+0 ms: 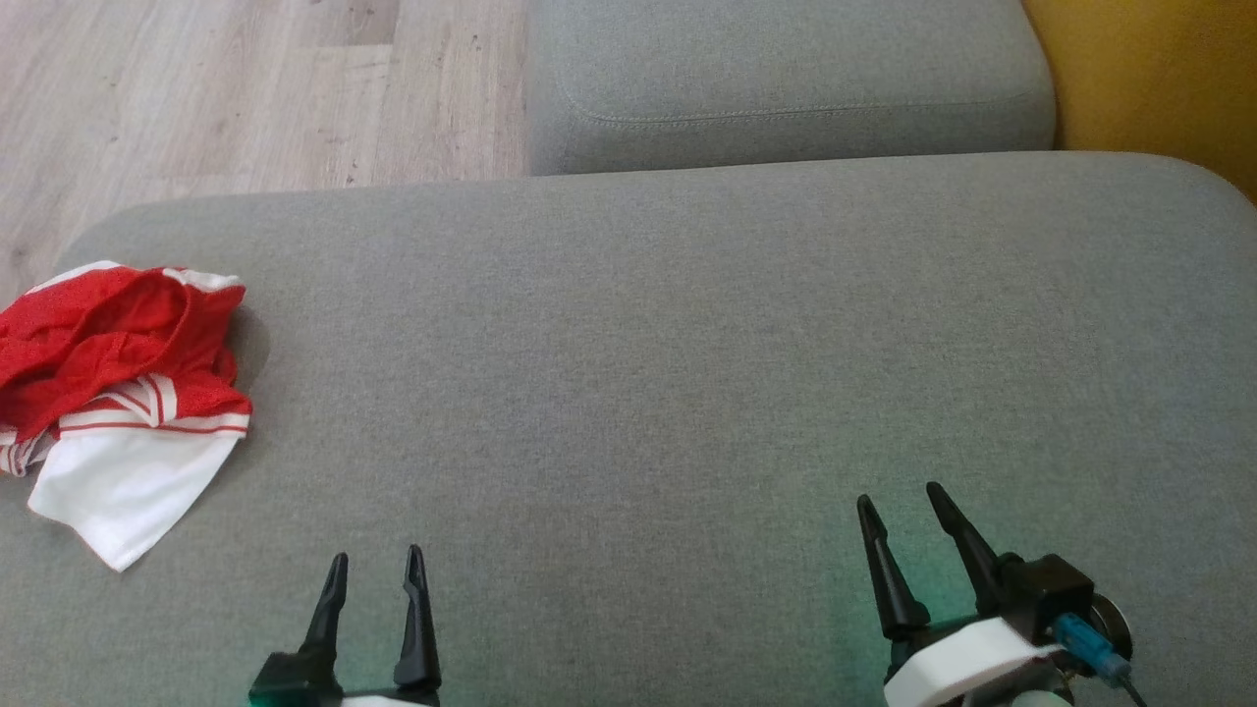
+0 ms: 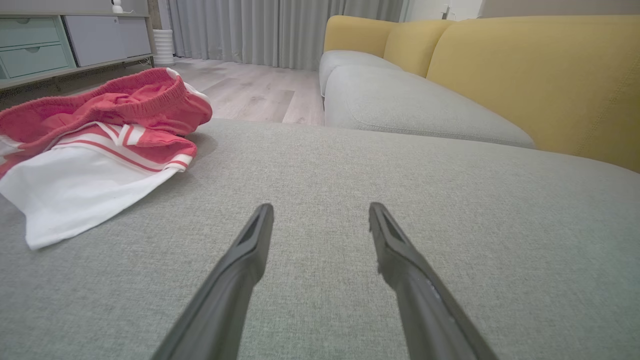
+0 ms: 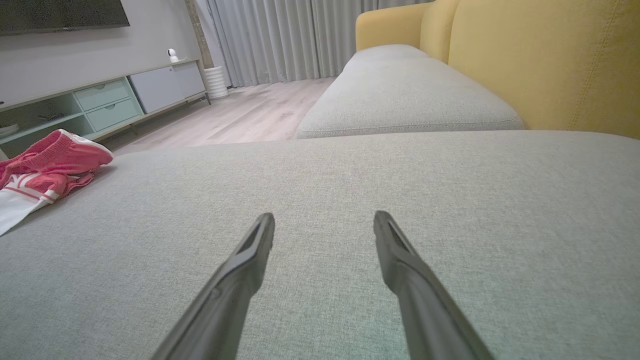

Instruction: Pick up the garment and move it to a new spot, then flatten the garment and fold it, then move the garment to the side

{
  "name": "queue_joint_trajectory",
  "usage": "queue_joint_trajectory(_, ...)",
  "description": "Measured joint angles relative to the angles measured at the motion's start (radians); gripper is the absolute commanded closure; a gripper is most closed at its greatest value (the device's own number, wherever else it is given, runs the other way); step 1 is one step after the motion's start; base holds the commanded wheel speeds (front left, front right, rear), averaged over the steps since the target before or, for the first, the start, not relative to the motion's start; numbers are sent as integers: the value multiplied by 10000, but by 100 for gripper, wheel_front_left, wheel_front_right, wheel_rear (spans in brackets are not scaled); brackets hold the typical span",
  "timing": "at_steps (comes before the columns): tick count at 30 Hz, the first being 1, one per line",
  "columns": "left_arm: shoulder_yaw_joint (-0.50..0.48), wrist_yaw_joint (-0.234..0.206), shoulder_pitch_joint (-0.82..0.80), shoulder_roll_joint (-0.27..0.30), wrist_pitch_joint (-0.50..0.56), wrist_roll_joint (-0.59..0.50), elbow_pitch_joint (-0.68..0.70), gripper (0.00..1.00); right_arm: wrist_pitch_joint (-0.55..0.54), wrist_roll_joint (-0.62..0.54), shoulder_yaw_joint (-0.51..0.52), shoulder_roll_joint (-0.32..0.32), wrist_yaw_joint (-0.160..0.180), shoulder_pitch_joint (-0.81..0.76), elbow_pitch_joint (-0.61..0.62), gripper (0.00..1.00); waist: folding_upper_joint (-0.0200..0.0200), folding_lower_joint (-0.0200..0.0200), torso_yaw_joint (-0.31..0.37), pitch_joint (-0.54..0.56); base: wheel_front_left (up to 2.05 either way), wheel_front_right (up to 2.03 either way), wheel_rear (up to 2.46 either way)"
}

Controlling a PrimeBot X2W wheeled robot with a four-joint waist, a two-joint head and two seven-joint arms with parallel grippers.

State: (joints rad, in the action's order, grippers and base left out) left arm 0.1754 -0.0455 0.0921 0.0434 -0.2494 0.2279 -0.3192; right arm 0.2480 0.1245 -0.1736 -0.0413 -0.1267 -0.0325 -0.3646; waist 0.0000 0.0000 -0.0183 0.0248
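A: Garment position?
B: Red-and-white garment (image 1: 123, 393) lies crumpled at the left edge of the grey cushion (image 1: 687, 344), well apart from both grippers.
A: Fingers?
B: Left gripper (image 1: 376, 555) and right gripper (image 1: 899, 494) — both spread apart, holding nothing.

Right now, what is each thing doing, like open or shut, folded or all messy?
Garment: crumpled in a heap, not folded, lying at the left end of the grey cushion.
Left pincer: open, holding nothing.
Right pincer: open, holding nothing.
Cabinet drawers: shut.
Curtains: drawn closed.
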Motion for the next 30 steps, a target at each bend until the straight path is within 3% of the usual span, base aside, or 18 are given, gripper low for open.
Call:
queue_joint_trajectory(19, 33, 10, -5, 2, 0, 15, -198, 0, 0, 0, 113, -2, 0, 1, -23, 0, 0, 0, -195, 23, 0, 0, 0)
queue_joint_trajectory(30, -71, -69, -9, 107, 0, 15, -201, 0, 0, 77, 109, -6, 0, -12, -13, 0, 0, 0, -1676, 63, 0, 0, 0)
